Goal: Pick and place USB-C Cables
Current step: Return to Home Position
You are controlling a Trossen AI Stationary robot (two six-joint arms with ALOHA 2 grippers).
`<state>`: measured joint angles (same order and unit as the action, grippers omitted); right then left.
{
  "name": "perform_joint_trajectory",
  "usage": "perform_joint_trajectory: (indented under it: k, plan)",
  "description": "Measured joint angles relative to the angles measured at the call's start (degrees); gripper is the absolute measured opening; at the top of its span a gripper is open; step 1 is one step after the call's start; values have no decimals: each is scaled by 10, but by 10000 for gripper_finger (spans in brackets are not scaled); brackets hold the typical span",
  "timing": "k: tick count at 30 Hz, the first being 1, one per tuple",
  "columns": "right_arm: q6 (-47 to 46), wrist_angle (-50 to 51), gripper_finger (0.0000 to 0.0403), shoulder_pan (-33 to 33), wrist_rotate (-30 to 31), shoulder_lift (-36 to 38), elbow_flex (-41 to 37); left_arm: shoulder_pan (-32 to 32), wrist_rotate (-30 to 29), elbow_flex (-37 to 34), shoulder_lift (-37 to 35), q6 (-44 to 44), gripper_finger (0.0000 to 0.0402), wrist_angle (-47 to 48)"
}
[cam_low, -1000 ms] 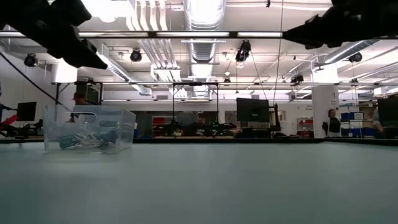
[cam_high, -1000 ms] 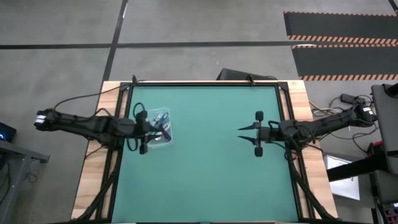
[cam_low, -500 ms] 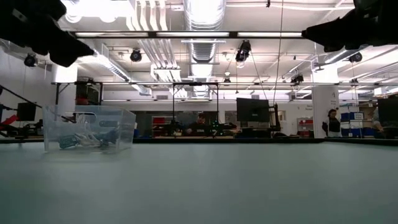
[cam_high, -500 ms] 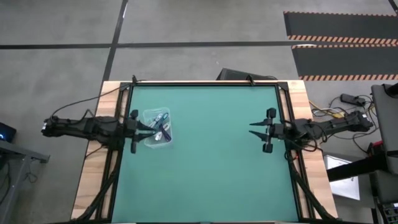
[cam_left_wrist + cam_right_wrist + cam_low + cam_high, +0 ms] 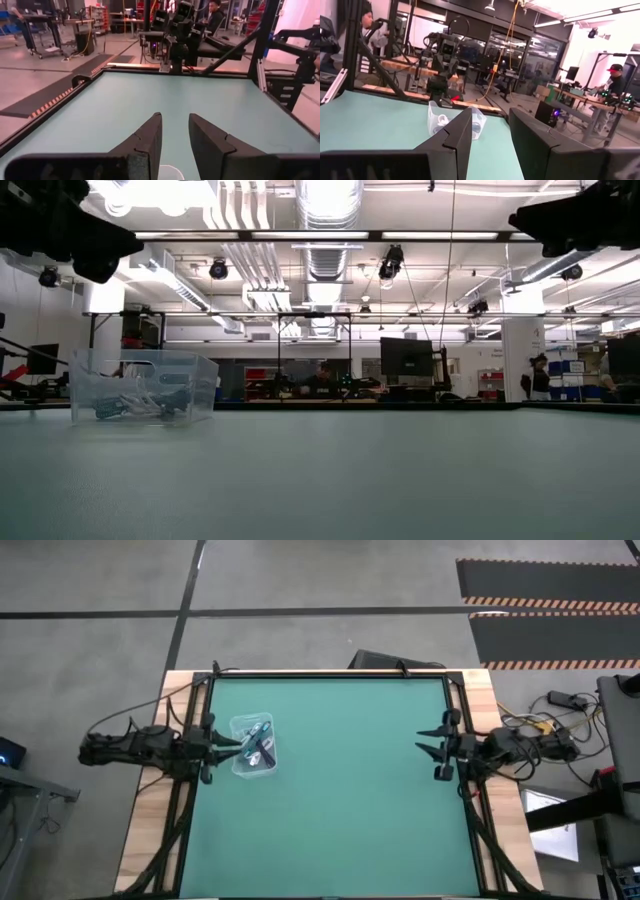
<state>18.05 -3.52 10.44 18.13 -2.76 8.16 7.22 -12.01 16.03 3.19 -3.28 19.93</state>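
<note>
The USB-C cables [image 5: 256,744] lie bundled inside a small clear plastic bin [image 5: 240,762] near the table's left side; white and dark-teal bundles show through its wall in the low view [image 5: 140,406]. My left gripper [image 5: 224,746] is open and hangs above the table just left of the bin, whose rim [image 5: 167,173] shows below its fingers. My right gripper [image 5: 428,748] is open and empty, raised near the table's right edge and facing the bin [image 5: 454,119] across the table.
The green mat [image 5: 340,810] stretches between the two grippers, framed by the wooden table border [image 5: 150,840]. Dark frame rails run along the left and right edges. People and workbenches stand in the room beyond the far edge.
Both arms have drawn back. My left gripper has moved from over the bin toward the table's left edge and now stands beside it. My right gripper has moved toward the right edge. The bin and the cables have stayed put.
</note>
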Motion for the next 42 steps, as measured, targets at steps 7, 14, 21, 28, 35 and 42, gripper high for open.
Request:
perform_joint_trajectory:
  k: [7, 14, 21, 28, 35, 42]
  plan:
    - [15, 23, 121, 0, 1, 25, 0, 0, 0, -35, -23, 9, 81, -14]
    - [21, 22, 121, 0, 4, 27, -2, 0, 1, -62, -22, 11, 81, -44]
    - [-6, 11, 121, 0, 4, 27, -35, 0, 35, -122, -21, 39, 81, -161]
    - [-2, -48, 117, 0, 2, 27, -74, 0, 34, -155, -20, 43, 81, -247]
    - [-63, -36, 101, 0, -1, 16, -75, 0, 12, -155, -16, 70, 81, -260]
    - [-55, -32, 96, 0, -1, 7, -75, 0, 12, -155, -8, 68, 81, -260]
